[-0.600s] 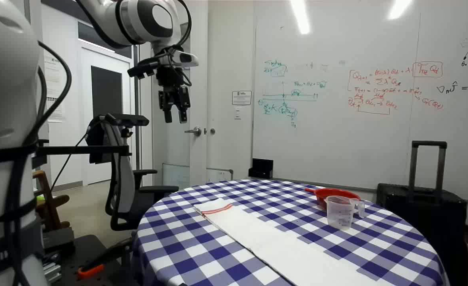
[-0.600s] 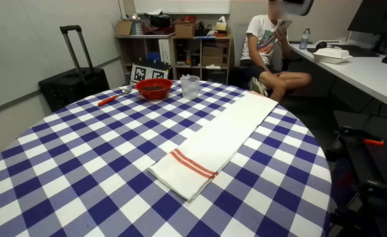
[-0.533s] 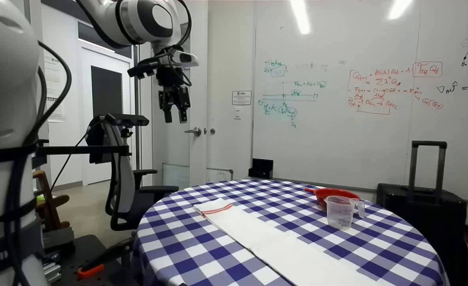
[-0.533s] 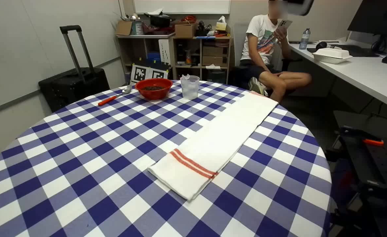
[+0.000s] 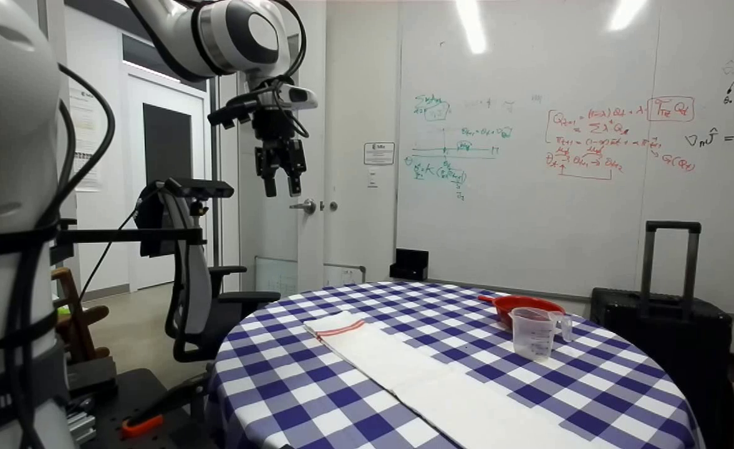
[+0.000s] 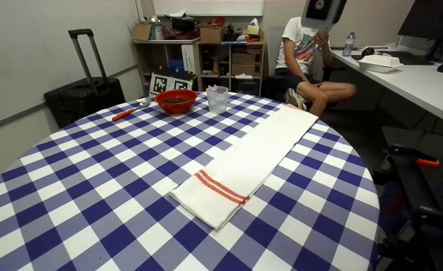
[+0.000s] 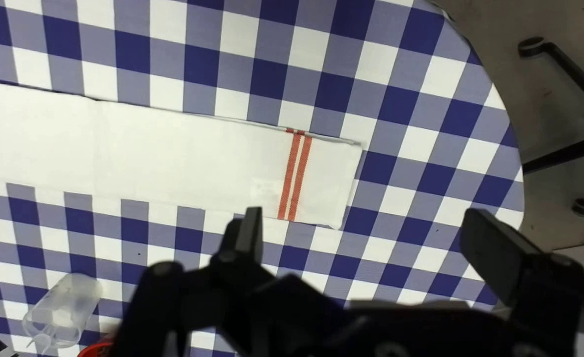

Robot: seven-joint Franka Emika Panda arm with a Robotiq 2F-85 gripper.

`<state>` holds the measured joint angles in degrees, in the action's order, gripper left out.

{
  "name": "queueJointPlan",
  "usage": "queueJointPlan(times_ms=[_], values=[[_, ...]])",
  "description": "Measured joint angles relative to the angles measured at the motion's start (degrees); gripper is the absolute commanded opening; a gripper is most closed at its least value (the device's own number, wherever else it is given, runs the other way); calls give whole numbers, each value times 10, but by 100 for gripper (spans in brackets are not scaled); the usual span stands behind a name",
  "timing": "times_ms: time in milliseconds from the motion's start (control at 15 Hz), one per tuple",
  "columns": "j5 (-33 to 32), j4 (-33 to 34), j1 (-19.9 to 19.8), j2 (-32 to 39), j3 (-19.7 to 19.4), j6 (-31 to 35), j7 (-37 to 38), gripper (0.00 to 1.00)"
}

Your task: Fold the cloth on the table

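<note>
1. Your gripper [image 5: 282, 192] hangs in an exterior view with its tips pointing down, high above the checked table [image 5: 267, 368].
2. You have the fingers [image 7: 500, 253] spread wide: in the wrist view one stands near the middle and its counterpart well to the right, with a broad gap between.
3. They are released and grasp nothing; both tips stand clear of the fabric and of the tabletop.
4. The white cloth [image 7: 187, 158] lies flat on the table, below your fingertips and, in the wrist view, mostly just beyond them.
5. Its pair of red stripes [image 7: 289, 177] falls within the span between your fingers, closer to the left-hand one, and the strip's end stops inside that same span.
6. In the wrist view the tip of that left-hand finger slightly overlaps the cloth's near long edge, though it is well above it.
7. From there the strip runs past that finger and leaves the frame on its left; a faint crosswise crease shows along the way.
8. To the left of the same finger, apart from the cloth, you have the clear measuring cup [image 7: 66, 307], with the red bowl [image 7: 98, 348] near it, partly hidden behind the gripper.
9. Past the table's rim, beyond your right-hand finger, chair legs [image 7: 569, 153] show.
</note>
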<state>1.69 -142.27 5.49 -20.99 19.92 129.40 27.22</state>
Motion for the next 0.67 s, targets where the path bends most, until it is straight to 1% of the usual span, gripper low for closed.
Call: queueJointPlan(times_ms=[267,667], values=[[-37,48,-1,59,3,0,31,100],[-116,125,2,171,2,0,129,100]])
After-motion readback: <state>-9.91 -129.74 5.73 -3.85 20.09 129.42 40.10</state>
